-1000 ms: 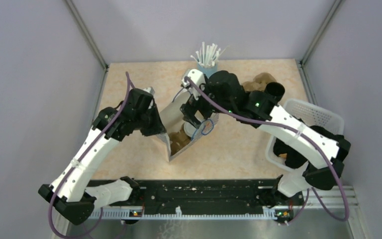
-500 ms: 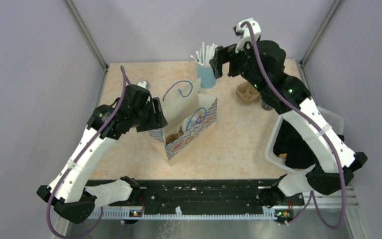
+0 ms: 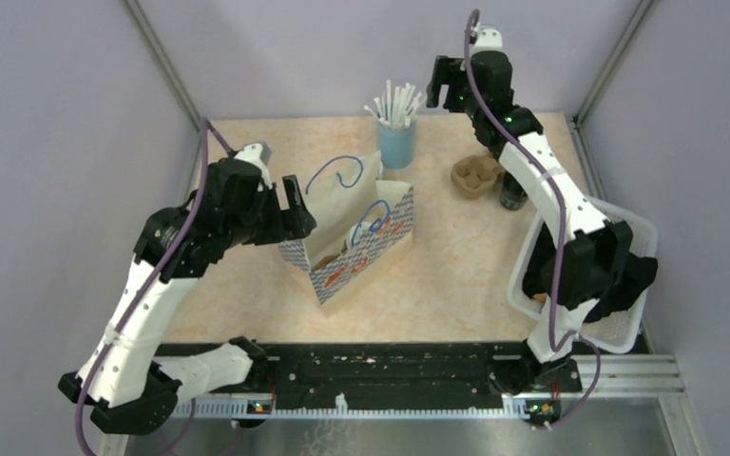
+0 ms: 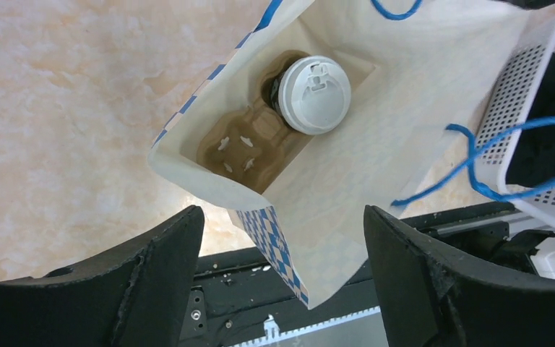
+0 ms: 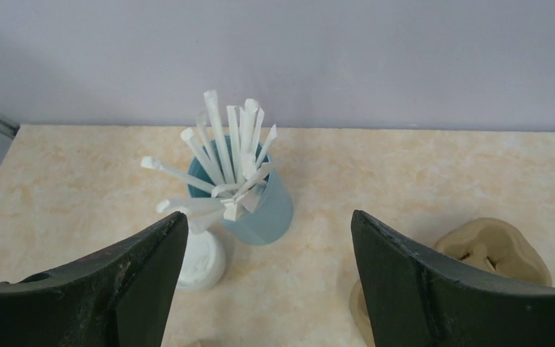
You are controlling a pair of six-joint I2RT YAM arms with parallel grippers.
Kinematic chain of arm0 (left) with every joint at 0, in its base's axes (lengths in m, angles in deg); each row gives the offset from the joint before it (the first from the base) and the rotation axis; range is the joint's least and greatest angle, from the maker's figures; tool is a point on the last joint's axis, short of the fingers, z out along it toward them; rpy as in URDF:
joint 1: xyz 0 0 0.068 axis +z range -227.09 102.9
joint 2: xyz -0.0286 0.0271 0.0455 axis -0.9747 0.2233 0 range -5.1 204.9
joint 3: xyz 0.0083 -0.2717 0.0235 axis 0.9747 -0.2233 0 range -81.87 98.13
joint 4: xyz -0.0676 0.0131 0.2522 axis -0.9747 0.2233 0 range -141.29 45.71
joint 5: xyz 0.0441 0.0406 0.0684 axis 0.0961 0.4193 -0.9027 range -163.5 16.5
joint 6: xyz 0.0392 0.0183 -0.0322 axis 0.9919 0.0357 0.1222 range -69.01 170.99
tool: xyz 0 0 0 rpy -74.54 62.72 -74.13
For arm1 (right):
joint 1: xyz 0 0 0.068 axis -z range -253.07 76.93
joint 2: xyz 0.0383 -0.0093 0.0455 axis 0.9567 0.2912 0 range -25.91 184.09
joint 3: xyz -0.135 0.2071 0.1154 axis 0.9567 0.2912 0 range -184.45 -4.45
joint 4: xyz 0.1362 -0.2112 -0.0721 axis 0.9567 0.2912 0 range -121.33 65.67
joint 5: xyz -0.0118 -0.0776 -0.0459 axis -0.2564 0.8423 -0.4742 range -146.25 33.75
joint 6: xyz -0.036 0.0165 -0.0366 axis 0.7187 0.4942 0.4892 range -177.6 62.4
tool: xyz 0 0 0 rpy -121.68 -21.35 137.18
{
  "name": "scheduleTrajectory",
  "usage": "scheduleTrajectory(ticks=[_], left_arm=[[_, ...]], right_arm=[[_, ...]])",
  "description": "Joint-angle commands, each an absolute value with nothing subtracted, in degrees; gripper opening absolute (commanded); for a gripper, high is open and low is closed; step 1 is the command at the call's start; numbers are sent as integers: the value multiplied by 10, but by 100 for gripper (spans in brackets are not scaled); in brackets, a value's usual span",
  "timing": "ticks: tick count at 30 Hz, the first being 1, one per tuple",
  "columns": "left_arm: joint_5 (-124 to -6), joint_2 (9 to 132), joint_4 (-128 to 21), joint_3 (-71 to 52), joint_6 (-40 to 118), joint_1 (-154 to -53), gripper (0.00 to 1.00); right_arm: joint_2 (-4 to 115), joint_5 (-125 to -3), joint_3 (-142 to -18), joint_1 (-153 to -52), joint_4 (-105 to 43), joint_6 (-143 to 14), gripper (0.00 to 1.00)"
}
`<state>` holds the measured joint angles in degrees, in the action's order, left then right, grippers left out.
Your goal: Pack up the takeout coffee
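1. Black left gripper point(image 4: 282, 217) hangs with jaws spread wide, holding nothing; directly beneath it gapes the white paper bag point(image 4: 347, 181) with blue check print and blue cord handles.
2. Inside the bag a brown pulp carrier point(image 4: 242, 148) lies at the bottom; the takeout coffee point(image 4: 313, 94), capped with a white lid, sits upright in one of its wells.
3. Right gripper point(image 5: 267, 217), likewise wide and empty, is raised over the far part of the tabletop point(image 5: 376, 181), facing a light-blue cup of straws point(image 5: 264, 206); a second pulp carrier point(image 5: 493, 249) lies to one side.
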<state>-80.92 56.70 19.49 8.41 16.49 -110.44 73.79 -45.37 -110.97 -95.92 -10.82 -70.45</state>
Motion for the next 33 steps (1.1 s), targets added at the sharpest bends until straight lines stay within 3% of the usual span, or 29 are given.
scheduleTrajectory(ticks=[1,15,24,29,33], left_arm=[[-825,534,161,127,191,-1103,89],[-838,530,113,156,223,-1103,91],[-853,526,114,158,226,-1104,91],[-852,528,110,157,232,-1103,92],[-843,531,107,158,239,-1103,92]], right_arm=[[793,-487,-1143,-954,-190,-710,82],[917,-438,-1203,-953,-262,-711,60],[952,-459,-1253,-953,-261,-712,17],[954,-461,-1299,-953,-238,-709,3],[949,-445,-1337,-959,-202,-693,0]])
